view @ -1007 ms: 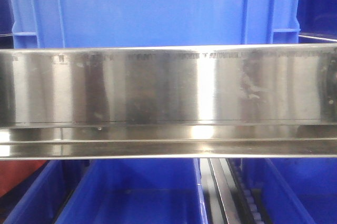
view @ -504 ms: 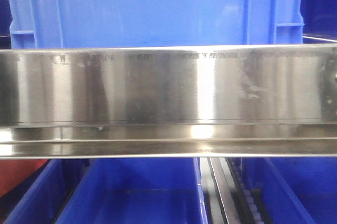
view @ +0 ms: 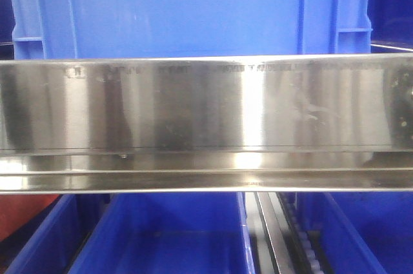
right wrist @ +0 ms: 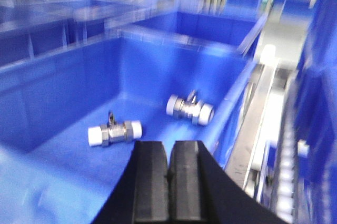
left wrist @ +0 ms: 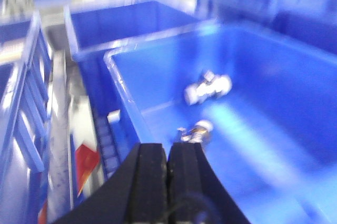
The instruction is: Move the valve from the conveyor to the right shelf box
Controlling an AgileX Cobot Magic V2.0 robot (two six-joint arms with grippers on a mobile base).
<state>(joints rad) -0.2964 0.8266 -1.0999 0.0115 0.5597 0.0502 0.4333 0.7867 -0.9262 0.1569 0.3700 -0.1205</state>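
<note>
Valves: silvery metal bodies with lighter, whitish end caps and a short stub or handle sticking off the middle. Both wrist views are motion-blurred, so finer detail is unreadable.

Count in right wrist view: two valves lying on the floor of a blue box (right wrist: 63,92). The left valve (right wrist: 114,132) lies near the middle of the floor, the right valve (right wrist: 189,109) closer to the far right corner. They are apart, not touching.

Count in left wrist view: two valves in a blue bin (left wrist: 295,145). The far valve (left wrist: 207,87) lies on its side; the near valve (left wrist: 196,130) sits just beyond the fingertips. I cannot tell whether this is the same bin as in the right wrist view.

Left gripper (left wrist: 168,153): black fingers pressed together, nothing between them, above the bin.
Right gripper (right wrist: 168,153): fingers together, empty, above the box.

Front view: the conveyor fills the middle, its mirror-like rail running full width. One blue crate (view: 187,9) stands above it and three lower blue bins (view: 168,235) show below. No valve or gripper visible here.
</note>
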